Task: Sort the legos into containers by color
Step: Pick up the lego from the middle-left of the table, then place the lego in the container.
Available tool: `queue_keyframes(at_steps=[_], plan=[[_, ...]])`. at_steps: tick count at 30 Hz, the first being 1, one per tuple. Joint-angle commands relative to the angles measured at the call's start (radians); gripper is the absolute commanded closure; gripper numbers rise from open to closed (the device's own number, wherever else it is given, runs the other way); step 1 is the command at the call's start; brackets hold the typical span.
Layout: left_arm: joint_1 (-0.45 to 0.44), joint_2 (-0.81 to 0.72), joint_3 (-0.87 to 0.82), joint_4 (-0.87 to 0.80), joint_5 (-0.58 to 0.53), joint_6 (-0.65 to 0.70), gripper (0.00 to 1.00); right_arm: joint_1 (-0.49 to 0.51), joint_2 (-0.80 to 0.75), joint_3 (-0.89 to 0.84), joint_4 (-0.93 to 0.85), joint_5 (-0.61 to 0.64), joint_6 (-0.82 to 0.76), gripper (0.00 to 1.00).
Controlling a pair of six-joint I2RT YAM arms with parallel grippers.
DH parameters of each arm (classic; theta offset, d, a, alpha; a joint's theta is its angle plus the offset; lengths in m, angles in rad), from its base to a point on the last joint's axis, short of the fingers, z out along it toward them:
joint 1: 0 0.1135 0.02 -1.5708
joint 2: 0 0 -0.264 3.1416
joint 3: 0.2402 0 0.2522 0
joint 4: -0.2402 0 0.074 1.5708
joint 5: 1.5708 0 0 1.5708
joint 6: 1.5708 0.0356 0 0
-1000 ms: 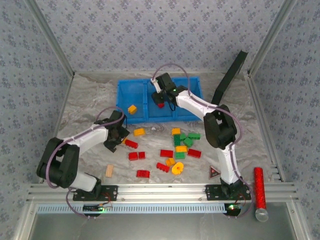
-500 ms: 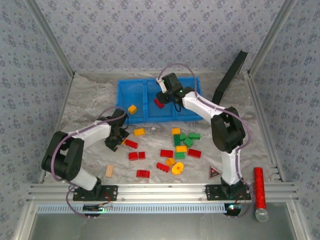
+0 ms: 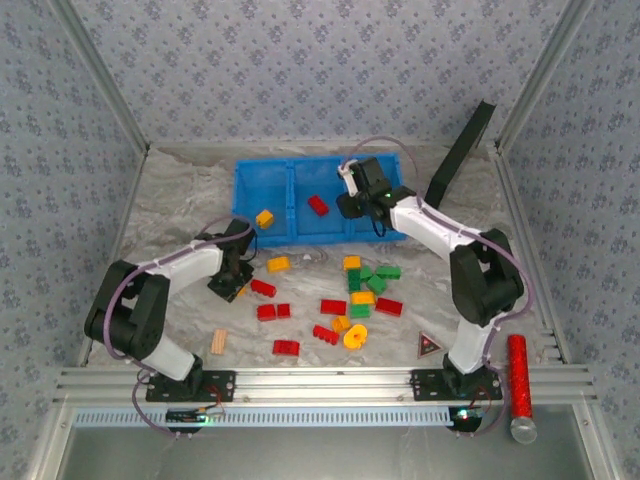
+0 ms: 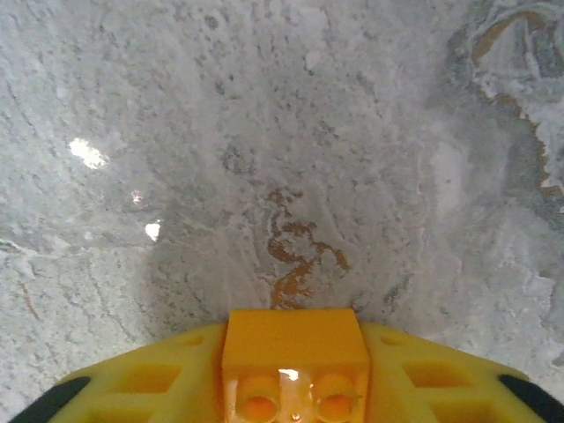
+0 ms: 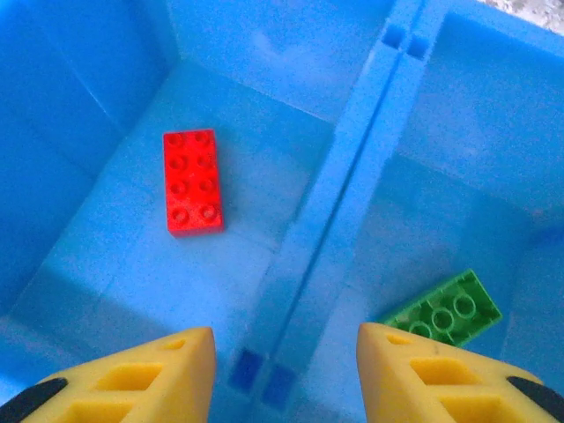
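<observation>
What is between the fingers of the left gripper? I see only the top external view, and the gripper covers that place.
Observer: In the left wrist view an orange brick sits between the fingers of the left gripper, touching both.
Operator: Does the right gripper carry something?
Observer: No. The right wrist view shows the right gripper open and empty, above a divider of the blue bin.
Operator: Is something in the right compartment? The arm covers much of it for me.
Observer: Yes, one green brick lies flat there.

bright, even light with small glare spots on the table (image 4: 86, 152) and soft shadows.
</observation>
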Motion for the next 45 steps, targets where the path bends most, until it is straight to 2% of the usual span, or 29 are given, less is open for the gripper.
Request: queue_keyframes(at_steps=[1,6,14,18,22,28,33,38,45], plan=[[-0.025,-0.009,-0.018,0.119,0.112,0.005,0.66,-0.005,-0.089,-0.062,-0.019,0.026,0.039,0.52],[-0.024,-0.051,0.065,0.032,0.086,0.162,0.78,-0.002,-0.205,-0.212,-0.061,0.02,0.128,0.51],[-0.002,-0.085,0.247,-0.101,0.042,0.356,0.83,0.007,-0.384,-0.425,-0.103,-0.016,0.357,0.47],[0.002,-0.074,0.34,-0.089,-0.044,0.447,0.84,-0.008,-0.453,-0.49,-0.136,-0.038,0.52,0.39],[0.01,0.001,0.456,-0.069,-0.118,0.524,0.85,-0.019,-0.514,-0.563,-0.123,-0.029,0.741,0.36],[0.046,0.131,0.586,-0.054,-0.093,0.579,0.86,-0.018,-0.594,-0.67,-0.112,0.018,0.982,0.34],[0.06,0.247,0.696,-0.046,-0.107,0.643,0.86,-0.069,-0.619,-0.729,-0.052,-0.013,1.076,0.32],[0.067,0.401,0.844,-0.055,-0.103,0.705,0.86,-0.096,-0.6,-0.705,-0.049,-0.03,1.126,0.32],[0.067,0.564,0.995,-0.086,-0.112,0.752,0.86,-0.1,-0.552,-0.682,-0.085,-0.066,1.331,0.32]])
